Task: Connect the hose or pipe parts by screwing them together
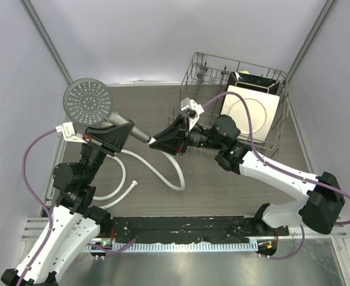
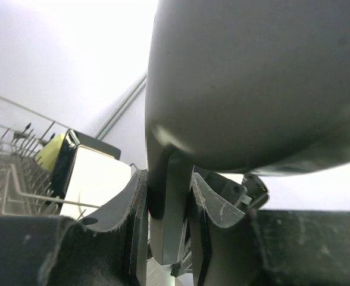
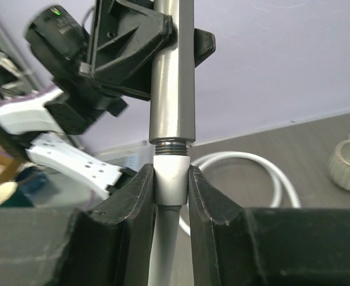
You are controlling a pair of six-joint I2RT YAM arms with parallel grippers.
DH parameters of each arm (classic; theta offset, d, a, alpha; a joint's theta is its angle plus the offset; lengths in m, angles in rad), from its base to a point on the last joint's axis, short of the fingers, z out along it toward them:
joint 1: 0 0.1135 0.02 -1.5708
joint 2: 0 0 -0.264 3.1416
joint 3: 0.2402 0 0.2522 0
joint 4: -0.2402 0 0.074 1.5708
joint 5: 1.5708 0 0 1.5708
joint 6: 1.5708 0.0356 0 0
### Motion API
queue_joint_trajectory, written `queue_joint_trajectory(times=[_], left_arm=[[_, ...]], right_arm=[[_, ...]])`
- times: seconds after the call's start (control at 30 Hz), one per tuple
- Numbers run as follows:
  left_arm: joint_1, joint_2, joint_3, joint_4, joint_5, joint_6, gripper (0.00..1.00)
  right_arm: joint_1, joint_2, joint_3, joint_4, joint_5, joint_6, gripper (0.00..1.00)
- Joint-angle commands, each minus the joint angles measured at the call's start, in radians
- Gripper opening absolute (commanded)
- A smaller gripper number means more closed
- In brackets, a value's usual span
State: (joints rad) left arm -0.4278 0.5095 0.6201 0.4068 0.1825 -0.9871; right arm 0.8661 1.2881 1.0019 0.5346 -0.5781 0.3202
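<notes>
The left gripper [image 2: 170,223] was clamped on the straight handle of the grey shower head [image 1: 87,102], whose round perforated face was held up toward ten o'clock. The right gripper [image 3: 172,193] was closed on the small white plastic end nut [image 3: 171,176] of the white coiled hose [image 1: 163,171]. The nut met the handle's threaded end, with some thread showing. The hose looped across the brown worktop [image 1: 222,190] toward seven o'clock.

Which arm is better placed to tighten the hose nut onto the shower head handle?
Right. The right fingers are shut on the hose nut, right at the threaded end of the shower head handle, with some thread showing. The left fingers grip the handle, holding it steady.
</notes>
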Motion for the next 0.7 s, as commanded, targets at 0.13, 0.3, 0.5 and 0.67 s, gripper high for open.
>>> queue_joint_trajectory(times=[0.13,0.3,0.5,0.67], left_arm=[[-0.017,0.053,-0.005,0.224,0.321,-0.022,0.00],[-0.017,0.083,0.001,0.259,0.368,-0.016,0.00],[-0.019,0.095,-0.002,0.257,0.368,-0.007,0.00],[-0.017,0.086,0.033,0.150,0.313,0.051,0.00]], right_arm=[[-0.108,0.091,0.055,0.541,-0.114,0.464,0.01],[-0.177,0.206,0.050,0.865,-0.137,0.788,0.01],[-0.207,0.275,0.072,1.006,-0.143,0.947,0.05],[-0.210,0.254,0.049,0.943,-0.128,0.910,0.41]])
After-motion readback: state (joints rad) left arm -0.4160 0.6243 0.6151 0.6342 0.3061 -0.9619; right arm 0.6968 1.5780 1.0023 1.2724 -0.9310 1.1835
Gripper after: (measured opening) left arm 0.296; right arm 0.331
